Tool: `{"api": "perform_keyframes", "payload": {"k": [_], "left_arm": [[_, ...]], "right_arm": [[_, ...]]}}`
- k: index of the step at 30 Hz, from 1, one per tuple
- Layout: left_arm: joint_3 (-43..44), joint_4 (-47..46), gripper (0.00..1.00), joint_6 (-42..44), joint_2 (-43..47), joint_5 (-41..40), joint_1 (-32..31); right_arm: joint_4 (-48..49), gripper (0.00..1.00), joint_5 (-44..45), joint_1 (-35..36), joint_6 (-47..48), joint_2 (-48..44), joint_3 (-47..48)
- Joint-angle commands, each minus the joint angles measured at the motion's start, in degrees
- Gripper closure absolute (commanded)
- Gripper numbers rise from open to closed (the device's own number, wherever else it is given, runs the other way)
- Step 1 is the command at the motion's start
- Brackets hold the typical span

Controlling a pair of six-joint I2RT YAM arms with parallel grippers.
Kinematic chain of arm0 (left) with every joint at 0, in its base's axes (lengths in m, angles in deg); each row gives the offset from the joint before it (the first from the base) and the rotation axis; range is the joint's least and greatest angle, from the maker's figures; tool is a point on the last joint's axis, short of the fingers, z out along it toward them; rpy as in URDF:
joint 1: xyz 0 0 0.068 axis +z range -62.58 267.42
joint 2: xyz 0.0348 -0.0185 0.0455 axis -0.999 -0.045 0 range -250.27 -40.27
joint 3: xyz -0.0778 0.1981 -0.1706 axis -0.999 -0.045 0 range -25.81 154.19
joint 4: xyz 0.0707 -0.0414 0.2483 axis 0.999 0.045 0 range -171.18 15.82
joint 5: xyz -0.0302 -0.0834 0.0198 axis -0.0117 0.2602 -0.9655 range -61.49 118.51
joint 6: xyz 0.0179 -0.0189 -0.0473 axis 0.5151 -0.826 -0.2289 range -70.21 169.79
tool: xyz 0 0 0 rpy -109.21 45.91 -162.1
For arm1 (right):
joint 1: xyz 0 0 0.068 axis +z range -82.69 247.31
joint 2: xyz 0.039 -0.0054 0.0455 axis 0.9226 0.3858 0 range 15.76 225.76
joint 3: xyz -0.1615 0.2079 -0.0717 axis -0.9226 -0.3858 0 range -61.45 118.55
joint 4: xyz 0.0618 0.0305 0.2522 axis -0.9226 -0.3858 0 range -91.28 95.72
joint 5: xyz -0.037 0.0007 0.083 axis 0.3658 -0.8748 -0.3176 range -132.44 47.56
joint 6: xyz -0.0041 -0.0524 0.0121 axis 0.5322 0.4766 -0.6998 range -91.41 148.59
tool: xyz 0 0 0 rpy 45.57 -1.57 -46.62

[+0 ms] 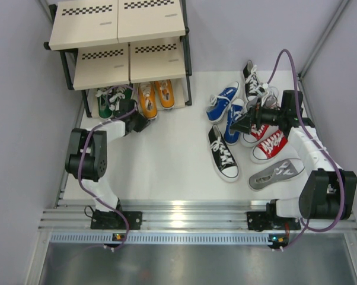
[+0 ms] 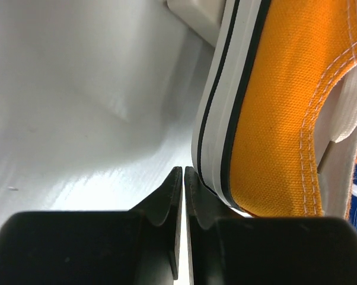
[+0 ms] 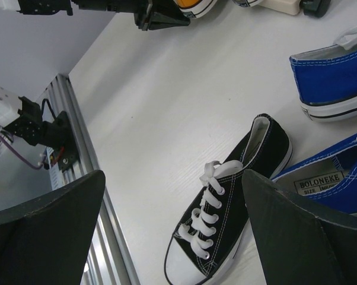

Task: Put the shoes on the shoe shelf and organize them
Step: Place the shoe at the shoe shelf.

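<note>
Four canvas sneakers, green pair (image 1: 110, 101) and orange pair (image 1: 147, 102), on the lowest tier of the black-framed beige shoe shelf (image 1: 101, 65); left gripper (image 2: 183, 172) all but closed, empty, beside an orange sole; right gripper (image 1: 236, 126) wide open, empty, over black white-laced sneaker (image 3: 226, 196), probable next pickup.

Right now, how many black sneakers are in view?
2. The near black sneaker lies on the table beside the blue sneakers; the far black sneaker lies at its far edge. The right arm may hide more.

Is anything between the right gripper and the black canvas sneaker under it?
Nothing visible does. The open right gripper hangs over the black canvas sneaker with clear air between them; a blue canvas sneaker lies close beside its heel.
</note>
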Motion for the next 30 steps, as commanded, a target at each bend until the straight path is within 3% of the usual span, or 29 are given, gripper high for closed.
{"api": "perform_keyframes", "payload": {"k": [1, 10, 30], "left_arm": [[3.8, -1.4, 0.9, 2.2, -0.6, -0.8, 1.5], [8.6, -1.1, 0.88, 4.5, -3.8, 3.9, 3.3], [18.4, 3.8, 0.85, 4.0, -10.5, 2.2, 3.3]], "right_arm": [[0.8, 0.01, -0.8, -0.8, 1.9, -0.2, 1.4], [-1.5, 0.0, -0.9, -0.8, 3.3, 0.2, 2.7], [-4.0, 0.0, -0.5, -0.8, 5.2, -0.2, 3.5]]}}
